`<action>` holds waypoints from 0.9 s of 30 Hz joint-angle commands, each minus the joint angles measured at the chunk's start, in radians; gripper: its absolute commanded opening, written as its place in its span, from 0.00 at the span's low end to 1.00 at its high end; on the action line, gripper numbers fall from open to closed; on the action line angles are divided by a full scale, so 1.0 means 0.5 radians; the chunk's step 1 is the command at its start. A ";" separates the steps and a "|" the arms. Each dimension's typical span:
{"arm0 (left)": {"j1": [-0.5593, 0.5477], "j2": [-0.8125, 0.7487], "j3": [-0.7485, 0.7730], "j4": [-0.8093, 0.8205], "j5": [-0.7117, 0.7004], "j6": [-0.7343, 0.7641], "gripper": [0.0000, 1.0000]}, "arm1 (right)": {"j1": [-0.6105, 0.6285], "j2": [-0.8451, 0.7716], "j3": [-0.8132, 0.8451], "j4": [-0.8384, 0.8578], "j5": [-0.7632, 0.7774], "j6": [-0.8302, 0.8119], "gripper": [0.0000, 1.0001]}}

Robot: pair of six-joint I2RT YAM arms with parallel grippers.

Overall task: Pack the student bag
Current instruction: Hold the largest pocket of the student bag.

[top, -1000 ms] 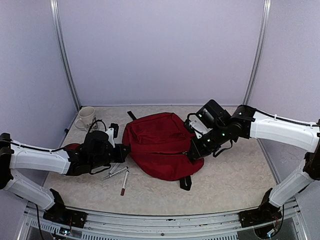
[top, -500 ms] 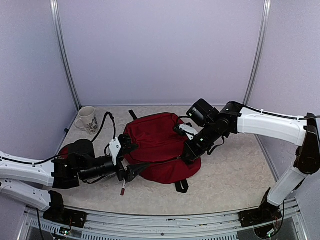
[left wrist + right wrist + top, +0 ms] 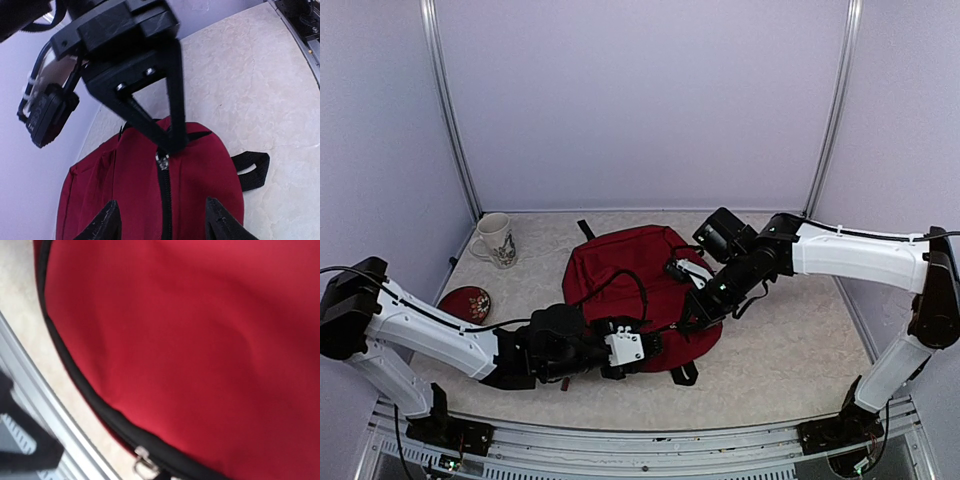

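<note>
Lying flat on the desk (image 3: 790, 350), bag (image 3: 630, 290) runs far-left to near-right, strap loop (image 3: 684, 374) at the near end. Over its zip (image 3: 165, 200) my left jaws stand part-open, empty; my right jaws closed, tips at that zip.

Close, blurred view of red bag (image 3: 210, 340) fabric across most of frame. Bordered at lower left by curving black zipper (image 3: 75, 372), metal pull (image 3: 142, 463) at bottom edge. Beyond, pale table (image 3: 17, 305), grey rail (image 3: 70, 450).
</note>
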 commanded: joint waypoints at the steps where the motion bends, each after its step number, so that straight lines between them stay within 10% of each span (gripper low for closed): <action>1: 0.074 0.050 0.030 0.022 -0.051 0.013 0.61 | -0.020 -0.087 -0.115 0.174 -0.097 0.115 0.00; 9: 0.376 0.032 -0.092 -0.168 0.252 -0.269 0.79 | 0.027 -0.180 -0.255 0.359 -0.099 0.366 0.00; 20: 0.405 0.049 -0.163 -0.103 0.393 -0.358 0.00 | 0.288 0.017 -0.131 0.411 -0.036 0.584 0.00; 27: 0.326 -0.108 -0.150 -0.062 0.596 -0.415 0.00 | 0.428 0.225 0.047 0.629 -0.111 0.719 0.00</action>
